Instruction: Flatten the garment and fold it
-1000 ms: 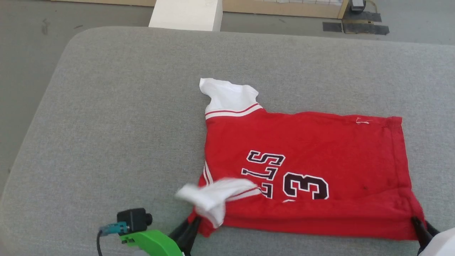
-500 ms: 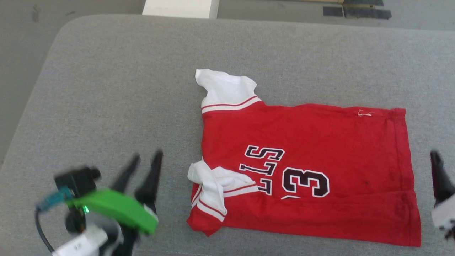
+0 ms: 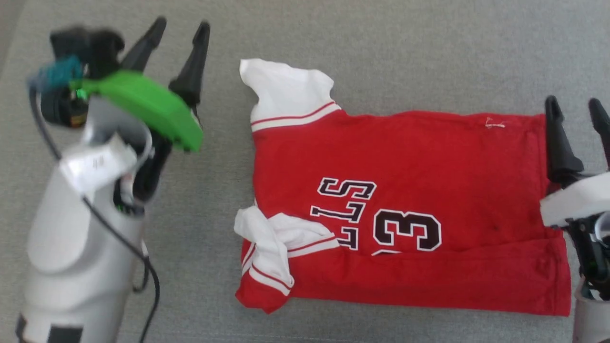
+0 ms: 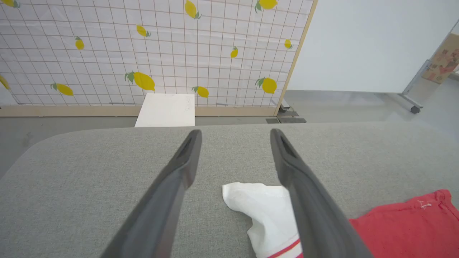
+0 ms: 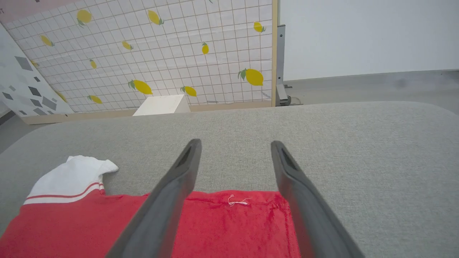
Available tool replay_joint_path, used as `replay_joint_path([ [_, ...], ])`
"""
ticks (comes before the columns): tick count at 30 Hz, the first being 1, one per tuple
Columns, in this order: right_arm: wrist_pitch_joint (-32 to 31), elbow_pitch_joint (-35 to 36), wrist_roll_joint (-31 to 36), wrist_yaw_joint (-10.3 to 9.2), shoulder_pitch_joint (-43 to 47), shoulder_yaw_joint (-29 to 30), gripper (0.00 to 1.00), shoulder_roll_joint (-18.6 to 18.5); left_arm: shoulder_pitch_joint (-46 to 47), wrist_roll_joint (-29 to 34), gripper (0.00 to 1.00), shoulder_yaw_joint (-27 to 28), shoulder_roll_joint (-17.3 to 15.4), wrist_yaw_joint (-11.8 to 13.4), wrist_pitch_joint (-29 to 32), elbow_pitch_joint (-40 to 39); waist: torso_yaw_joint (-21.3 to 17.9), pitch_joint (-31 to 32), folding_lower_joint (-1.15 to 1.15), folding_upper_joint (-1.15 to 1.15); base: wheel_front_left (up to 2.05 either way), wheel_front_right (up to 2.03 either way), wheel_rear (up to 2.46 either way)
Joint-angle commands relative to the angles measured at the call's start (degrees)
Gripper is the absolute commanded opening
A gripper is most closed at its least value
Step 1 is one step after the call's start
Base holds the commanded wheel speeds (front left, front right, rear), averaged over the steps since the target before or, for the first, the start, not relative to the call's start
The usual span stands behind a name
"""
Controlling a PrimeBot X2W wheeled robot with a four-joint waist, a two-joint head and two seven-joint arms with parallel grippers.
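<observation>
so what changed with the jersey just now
Both tools let go of the jersey at its near corners and opened; the left tool went forward beside the far sleeve, the right tool to the far right corner. The jersey stayed put, near edge folded over.

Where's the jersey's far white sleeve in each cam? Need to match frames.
Head view: far white sleeve upper centre, sticking up from the garment's top-left corner.
Left wrist view: bottom centre, between the left gripper's fingers, partly behind one.
Right wrist view: lower left.
Shared landmark: white thread on the red edge.
</observation>
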State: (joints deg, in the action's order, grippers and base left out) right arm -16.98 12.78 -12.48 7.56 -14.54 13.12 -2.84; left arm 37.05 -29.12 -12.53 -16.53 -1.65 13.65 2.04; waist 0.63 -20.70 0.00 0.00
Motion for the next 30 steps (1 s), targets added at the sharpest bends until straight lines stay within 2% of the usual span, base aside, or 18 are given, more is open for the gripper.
replay_joint_path([
  [1, 0.6, -0.4, 0.2, -0.08, -1.2, -0.6, 1.0, 0.0, 2.7, 1.0, 1.0, -0.6, -0.8, -0.8, 1.0, 1.8, -2.0, -3.0, 0.0, 0.0, 0.0, 0.0, 0.0],
  [6, 1.6, -1.2, -0.6, -0.08, -2.8, -2.3, 1.0, 0.0, 10.2, 1.2, 1.0, -3.0, -3.3, -3.2, 7.2, 9.8, -4.4, -6.4, 0.0, 0.0, 0.0, 0.0, 0.0],
  [14, 3.2, -2.4, -1.6, -0.08, -3.3, -2.4, 1.0, 0.0, 14.1, -3.2, 1.0, -3.3, -5.8, -4.2, 18.0, 17.0, -8.7, -9.8, 0.0, 0.0, 0.0, 0.0, 0.0],
  [16, 3.5, -2.6, -1.9, -0.08, -3.2, -2.2, 1.0, 0.0, 14.2, -3.5, 1.0, -3.2, -6.6, -4.0, 19.6, 17.4, -9.4, -10.4, 0.0, 0.0, 0.0, 0.0, 0.0],
  [23, 4.0, -2.5, -2.8, -0.08, -3.3, -1.8, 1.0, 0.0, 12.6, -2.6, 1.0, -2.4, -9.1, -0.2, 22.8, 18.7, -11.6, -12.2, 0.0, 0.0, 0.0, 0.0, 0.0],
  [25, 3.9, -2.2, -2.7, -0.08, -3.4, -1.6, 1.0, 0.0, 12.1, -3.3, 1.0, -2.3, -9.1, -0.3, 23.2, 18.6, -11.8, -12.6, 0.0, 0.0, 0.0, 0.0, 0.0],
  [26, 3.8, -2.0, -2.6, -0.08, -3.4, -1.5, 1.0, 0.0, 11.7, -4.2, 0.79, -2.3, -8.8, -0.6, 24.0, 18.7, -11.9, -12.7, 0.0, 0.0, 0.0, 0.0, 0.0],
  [27, 3.7, -1.9, -2.6, -0.08, -3.4, -1.3, 1.0, 0.0, 11.4, -4.8, 0.2, -2.5, -8.7, -1.2, 24.7, 18.6, -11.9, -12.8, 0.0, 0.0, 0.0, 0.0, 0.0],
  [28, 3.5, -1.7, -2.5, -0.08, -3.5, -1.2, 1.0, 0.0, 11.1, -5.5, 0.0, -2.7, -8.7, -1.8, 25.2, 18.5, -11.8, -12.8, 0.0, 0.0, 0.0, 0.0, 0.0],
  [30, 2.9, -1.3, -2.1, -0.08, -3.7, -1.1, 1.0, 0.0, 10.5, -6.8, 0.0, -2.5, -8.3, -2.2, 25.8, 18.5, -11.5, -12.4, 0.0, 0.0, 0.0, 0.0, 0.0],
])
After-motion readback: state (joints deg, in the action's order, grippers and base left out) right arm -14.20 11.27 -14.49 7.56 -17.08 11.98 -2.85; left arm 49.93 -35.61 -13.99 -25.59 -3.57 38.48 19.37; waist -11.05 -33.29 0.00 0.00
